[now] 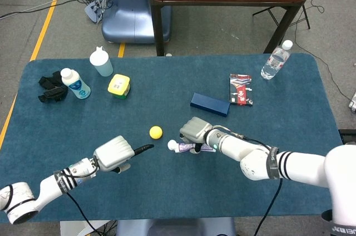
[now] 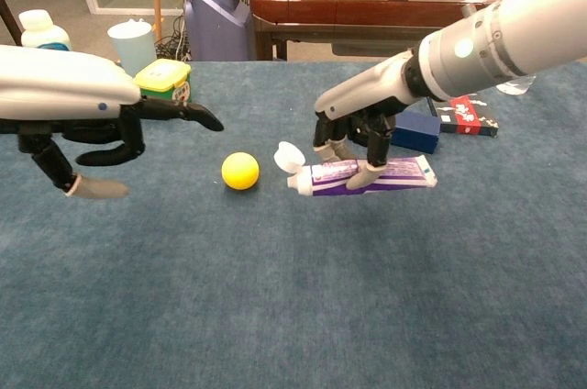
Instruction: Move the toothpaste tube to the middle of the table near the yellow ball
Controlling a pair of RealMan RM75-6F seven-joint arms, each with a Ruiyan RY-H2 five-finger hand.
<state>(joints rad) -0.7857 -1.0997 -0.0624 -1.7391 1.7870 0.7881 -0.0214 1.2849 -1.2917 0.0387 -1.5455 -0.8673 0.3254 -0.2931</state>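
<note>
Gripping the toothpaste tube (image 2: pixel 367 174) from above, the right robot hand (image 2: pixel 353 137) holds it just right of the yellow ball (image 2: pixel 240 171); the left robot hand (image 2: pixel 101 132) hovers left of the ball, fingers spread, holding nothing

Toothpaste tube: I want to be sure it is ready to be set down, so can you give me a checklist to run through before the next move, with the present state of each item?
1. Right hand holds the toothpaste tube: ok, fingers are wrapped over it.
2. Tube close to the yellow ball: ok, its cap end lies just beside the ball, apart from it.
3. Tube resting on the table: not yet, it is held above the table.
4. Left hand clear of the ball: ok, fingers spread, holding nothing, not touching.
5. Blue box out of the way: ok, behind the right hand.
</note>
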